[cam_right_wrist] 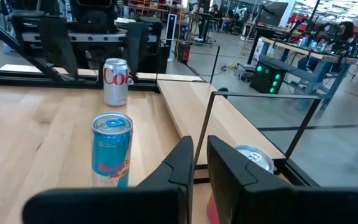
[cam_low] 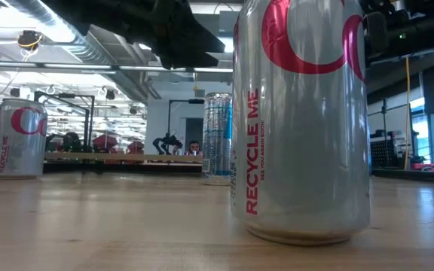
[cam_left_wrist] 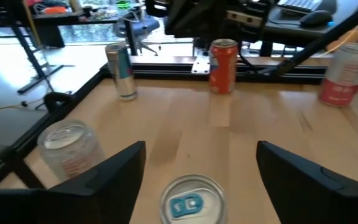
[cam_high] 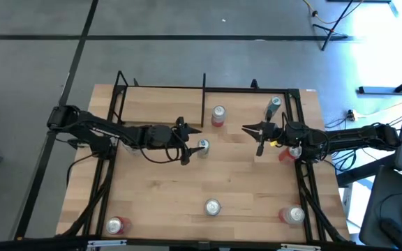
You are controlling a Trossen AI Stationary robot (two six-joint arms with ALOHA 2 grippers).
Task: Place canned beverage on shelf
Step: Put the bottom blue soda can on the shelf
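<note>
Looking straight down, I find the left gripper (cam_high: 185,142) reached in over the middle of the worktop (cam_high: 159,188), just beside a slim blue-and-silver can (cam_high: 202,147). In its wrist view the jaws are spread wide, with that can's top (cam_left_wrist: 190,200) standing between them, untouched on either side.

The right gripper (cam_high: 253,131) is extended from the right edge toward the centre. Its own wrist camera shows the jaws close together, only a narrow gap left, pinching nothing. The same blue can (cam_right_wrist: 112,148) stands near in front of it, apart from the fingers (cam_right_wrist: 178,163).

The shelf (cam_high: 160,106) runs along the far edge, a pale plank framed in thin black rods; I see no can resting on that plank.

Other cans on the worktop, all upright:
- a red-and-silver can (cam_high: 218,116) near the far middle, just beyond the end of the shelf;
- a tall slim can (cam_high: 274,107) toward the far right corner;
- a silver-topped can (cam_high: 212,207) at the near middle, which fills the low view (cam_low: 301,120);
- a red-and-silver can (cam_high: 115,224) at the near left;
- another can (cam_high: 294,215) at the near right.
</note>
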